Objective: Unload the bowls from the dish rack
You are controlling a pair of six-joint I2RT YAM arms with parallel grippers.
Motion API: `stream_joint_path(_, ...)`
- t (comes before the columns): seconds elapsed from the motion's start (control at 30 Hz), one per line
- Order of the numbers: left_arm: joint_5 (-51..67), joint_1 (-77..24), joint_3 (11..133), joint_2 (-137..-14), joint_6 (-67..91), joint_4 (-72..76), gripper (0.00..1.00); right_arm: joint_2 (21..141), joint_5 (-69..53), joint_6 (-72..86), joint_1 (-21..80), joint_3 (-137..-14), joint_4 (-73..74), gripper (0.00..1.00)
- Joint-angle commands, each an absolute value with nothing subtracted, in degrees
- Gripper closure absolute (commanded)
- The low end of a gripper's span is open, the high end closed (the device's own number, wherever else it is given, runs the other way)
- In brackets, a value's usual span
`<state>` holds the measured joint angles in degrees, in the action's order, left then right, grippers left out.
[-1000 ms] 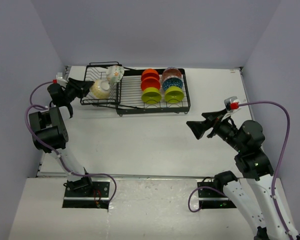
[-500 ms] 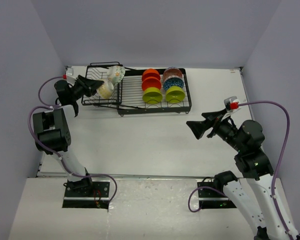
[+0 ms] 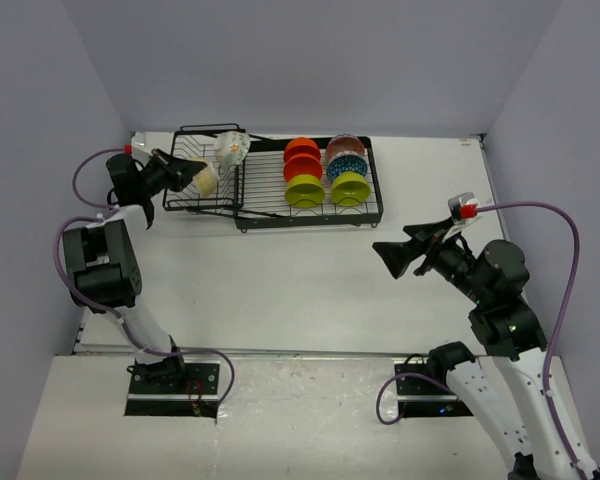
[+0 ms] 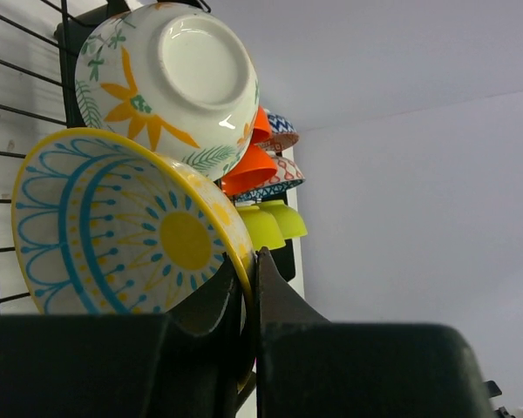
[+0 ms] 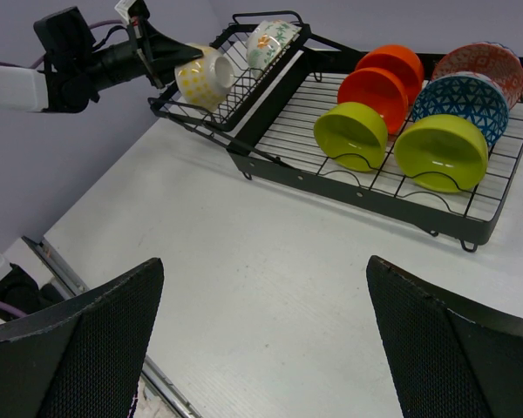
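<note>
My left gripper (image 3: pixel 185 172) is shut on the rim of a cream bowl with a yellow rim and blue pattern (image 3: pixel 208 180), holding it tilted over the small basket end of the black wire dish rack (image 3: pixel 280 213). In the left wrist view the jaws (image 4: pixel 251 270) pinch this bowl's rim (image 4: pixel 131 231). A floral bowl (image 4: pixel 170 83) leans just behind it. The long section holds two orange-red bowls (image 3: pixel 300 158), two lime bowls (image 3: pixel 303 190), a blue bowl (image 3: pixel 346 166) and a pinkish-brown bowl (image 3: pixel 344 146). My right gripper (image 3: pixel 395 258) is open and empty above the bare table (image 5: pixel 261 296).
The rack (image 5: pixel 357 187) stands at the back of the white table, its basket end close to the left wall. The table's near-left edge (image 5: pixel 87 279) shows in the right wrist view. Purple walls close in the back and both sides.
My left wrist has moved slightly to the right, and the held bowl has tipped more on edge over the basket section. The right arm has not moved.
</note>
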<state>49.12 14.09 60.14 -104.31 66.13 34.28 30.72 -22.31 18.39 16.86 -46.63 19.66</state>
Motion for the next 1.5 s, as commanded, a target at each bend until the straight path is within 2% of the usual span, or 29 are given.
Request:
stream_joint_path(0.0,48.70,13.71,63.45,-98.72,61.70,28.50,1.00,30.76,-23.55,17.93,16.96,-46.84,17.93,0.01)
stream_joint_path(0.27,48.87,11.17,69.16,-90.36,56.18,31.64,1.00,30.94,-23.55,17.93,16.96,-46.76,17.75,0.01)
stream_joint_path(0.33,47.03,6.28,74.33,-87.72,49.43,25.01,1.00,30.94,-23.47,17.93,16.96,-46.76,17.67,0.01)
stream_joint_path(0.37,41.97,4.15,79.92,-87.02,39.21,12.69,1.00,31.02,-23.03,17.93,16.96,-46.76,17.67,0.01)
stream_joint_path(0.47,30.63,-8.75,87.77,-84.91,21.44,-4.34,1.00,29.98,-20.23,18.28,16.88,-46.76,17.93,0.01)
stream_joint_path(0.5,20.06,-12.79,88.41,-83.60,17.79,-12.23,1.00,29.36,-18.82,18.63,16.96,-46.76,18.10,0.01)
stream_joint_path(0.53,14.21,-20.66,88.50,-83.06,15.23,-15.44,1.00,27.70,-15.33,18.81,16.96,-46.50,18.11,0.01)
stream_joint_path(0.57,8.23,-24.48,87.98,-82.71,11.46,-18.08,1.00,26.73,-13.55,18.98,16.96,-46.23,18.02,0.01)
stream_joint_path(0.6,-1.40,-28.00,87.63,-83.05,10.47,-23.06,1.00,25.76,-11.45,19.59,16.96,-45.97,17.93,0.01)
stream_joint_path(0.73,-17.89,-45.30,85.79,-87.62,12.12,-34.43,1.00,22.33,-0.29,20.74,16.96,-44.91,17.84,0.01)
stream_joint_path(0.8,-24.49,-49.55,82.80,-89.11,13.62,-38.03,1.00,21.89,0.00,20.92,16.96,-45.17,18.72,0.01)
stream_joint_path(0.93,-22.42,-52.21,75.69,-88.59,18.79,-37.89,1.00,22.41,0.26,20.57,16.96,-45.35,18.81,0.01)
stream_joint_path(1.17,-25.39,-53.35,64.36,-91.93,24.16,-38.67,1.00,24.26,-3.08,20.21,16.96,-45.62,18.90,0.01)
stream_joint_path(1.47,-27.59,-54.14,59.33,-93.25,28.38,-36.21,1.00,24.61,-5.01,19.86,16.88,-45.35,18.63,0.01)
